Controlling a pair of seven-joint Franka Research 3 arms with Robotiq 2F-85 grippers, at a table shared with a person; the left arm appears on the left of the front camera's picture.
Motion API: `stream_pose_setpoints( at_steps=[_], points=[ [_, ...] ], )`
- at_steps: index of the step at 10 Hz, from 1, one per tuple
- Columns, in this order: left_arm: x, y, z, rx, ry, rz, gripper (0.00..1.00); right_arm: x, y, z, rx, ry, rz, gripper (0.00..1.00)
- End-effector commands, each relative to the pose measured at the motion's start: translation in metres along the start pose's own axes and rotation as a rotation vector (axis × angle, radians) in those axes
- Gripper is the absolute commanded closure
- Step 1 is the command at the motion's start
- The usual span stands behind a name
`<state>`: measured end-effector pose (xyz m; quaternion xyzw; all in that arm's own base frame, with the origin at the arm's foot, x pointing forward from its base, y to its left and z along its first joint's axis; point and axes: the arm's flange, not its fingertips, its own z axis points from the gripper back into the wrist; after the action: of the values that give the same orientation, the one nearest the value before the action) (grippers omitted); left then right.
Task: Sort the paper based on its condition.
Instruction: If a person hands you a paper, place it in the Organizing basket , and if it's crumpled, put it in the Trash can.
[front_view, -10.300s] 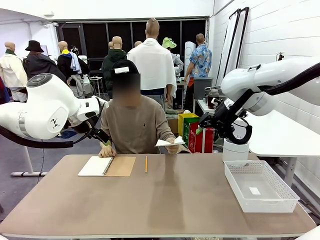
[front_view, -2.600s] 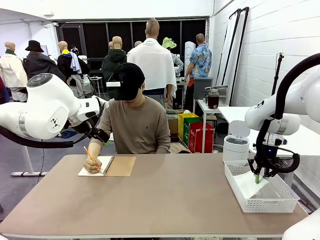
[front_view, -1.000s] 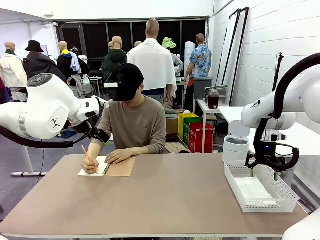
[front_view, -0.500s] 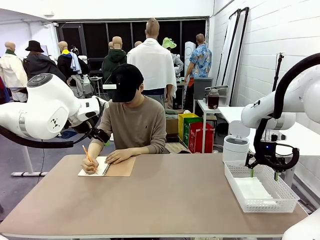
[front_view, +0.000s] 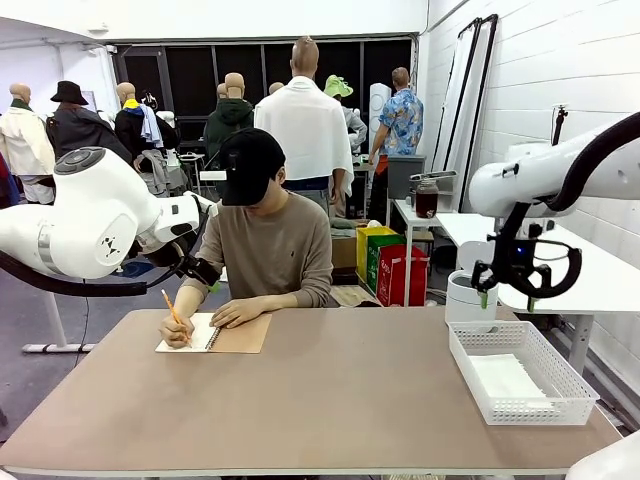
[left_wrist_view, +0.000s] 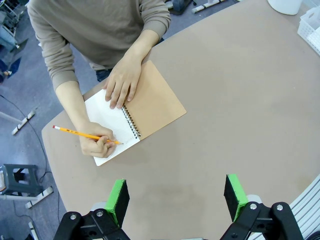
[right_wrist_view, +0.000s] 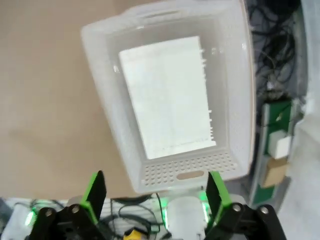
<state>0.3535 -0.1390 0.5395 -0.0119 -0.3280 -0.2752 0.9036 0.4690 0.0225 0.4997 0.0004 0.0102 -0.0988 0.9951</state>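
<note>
I have one sheet of paper (front_view: 506, 377) lying flat in the basket (front_view: 530, 408), right gripper (front_view: 506, 300) open and empty above it, left gripper (left_wrist_view: 176, 197) open over the table, and I expect more sheets from the notebook (left_wrist_view: 135, 117).

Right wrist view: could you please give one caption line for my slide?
Right gripper, jaws open, hovers over the white basket holding one flat paper sheet.
</note>
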Motion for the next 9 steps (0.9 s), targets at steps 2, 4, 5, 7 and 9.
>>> stream_pose_setpoints(
  at_steps=[2,4,5,7,9],
  points=[
    [-0.001,0.001,0.000,-0.001,0.000,0.001,0.00,-0.026,0.031,0.023,0.017,-0.178,0.168,0.00],
    [-0.001,0.001,0.000,-0.001,0.000,0.001,0.00,-0.044,0.051,0.041,0.074,-0.273,0.306,0.00],
    [-0.001,0.001,0.000,-0.001,0.000,0.001,0.00,-0.050,0.054,0.045,0.111,-0.324,0.387,0.00],
    [-0.001,0.001,0.000,-0.001,0.000,0.001,0.00,-0.063,0.052,0.047,0.202,-0.340,0.517,0.00],
    [-0.001,0.001,0.000,-0.001,0.000,0.001,0.00,-0.075,0.052,0.045,0.243,-0.338,0.656,0.00]
  ],
)
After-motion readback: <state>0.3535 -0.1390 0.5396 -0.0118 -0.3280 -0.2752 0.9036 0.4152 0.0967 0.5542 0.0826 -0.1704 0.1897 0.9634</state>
